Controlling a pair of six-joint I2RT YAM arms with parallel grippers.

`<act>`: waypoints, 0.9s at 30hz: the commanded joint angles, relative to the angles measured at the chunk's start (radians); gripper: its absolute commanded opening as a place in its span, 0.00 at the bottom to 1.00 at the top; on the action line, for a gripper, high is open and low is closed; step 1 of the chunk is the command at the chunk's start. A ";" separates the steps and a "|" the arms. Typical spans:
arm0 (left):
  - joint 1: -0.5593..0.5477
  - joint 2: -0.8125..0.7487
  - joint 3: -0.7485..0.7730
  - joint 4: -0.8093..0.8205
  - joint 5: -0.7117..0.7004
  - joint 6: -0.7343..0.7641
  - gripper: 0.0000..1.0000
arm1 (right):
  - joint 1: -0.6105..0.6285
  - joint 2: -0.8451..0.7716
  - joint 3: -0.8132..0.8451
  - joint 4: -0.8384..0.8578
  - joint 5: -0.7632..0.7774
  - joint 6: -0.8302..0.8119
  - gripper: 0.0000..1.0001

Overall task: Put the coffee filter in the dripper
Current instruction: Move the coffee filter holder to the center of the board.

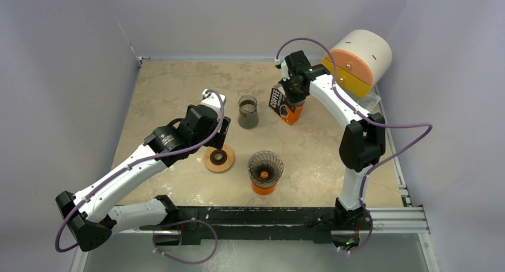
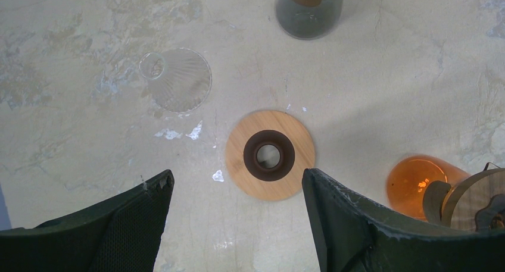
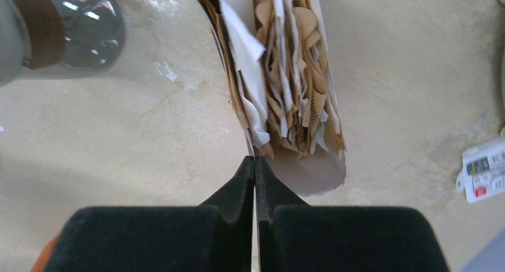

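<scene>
The paper coffee filters, brown and white, stand packed on edge inside an opened orange pouch at the far side of the table, well apart from the dripper. The right gripper is at the pouch's mouth with its fingers pressed together, clamped on the thin edge of the pouch wall; whether a filter is also caught between them cannot be told. Just to the left of the pouch stands a dark glass carafe. The dripper, a wire cone on an orange base, sits near the front of the table with its mouth open to the top; the carafe stands farther back, beside the pouch. Beside the dripper on the left lies a flat wooden disc with a dark ring at its centre, and the left gripper hangs over it with its fingers spread wide, holding nothing. A clear ribbed glass cone stands upside down on its wide mouth a little beyond the disc. At the far right corner leans a round cream and orange container.
</scene>
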 commanded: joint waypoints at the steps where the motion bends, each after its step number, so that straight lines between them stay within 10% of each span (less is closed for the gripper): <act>1: 0.006 0.000 0.000 0.028 -0.011 0.015 0.78 | 0.000 -0.086 -0.059 -0.052 0.092 0.055 0.00; 27: 0.006 -0.004 0.000 0.025 0.002 0.012 0.78 | 0.013 -0.233 -0.214 -0.054 0.212 0.276 0.12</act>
